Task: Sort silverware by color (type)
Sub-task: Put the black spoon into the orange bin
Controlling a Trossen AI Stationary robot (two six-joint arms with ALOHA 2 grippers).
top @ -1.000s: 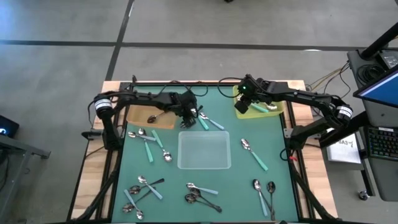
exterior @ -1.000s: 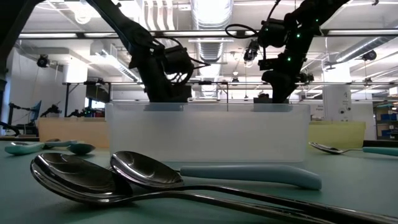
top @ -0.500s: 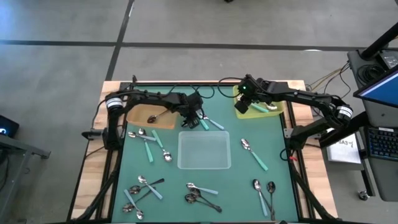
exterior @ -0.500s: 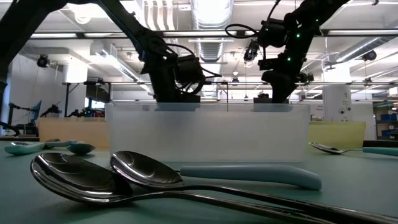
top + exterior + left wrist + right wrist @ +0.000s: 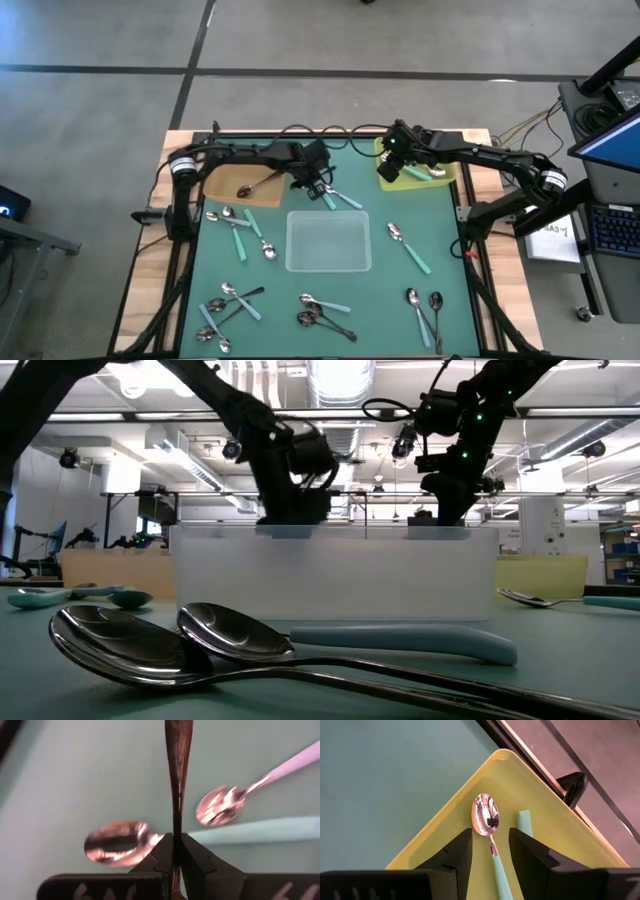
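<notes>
The left gripper [image 5: 175, 851] is pinched tight on the thin handle of a dark metal spoon [image 5: 178, 775], up in the middle of the high view beside the brown tray [image 5: 222, 185]. The right gripper [image 5: 490, 851] is open over a teal spoon [image 5: 489, 827] in the yellow tray [image 5: 545, 820], at the upper right of the high view. Other spoons [image 5: 232, 298] lie around the table [image 5: 380, 290]. They look light, stiff and slippery, so the narrow handle seems best to grab.
</notes>
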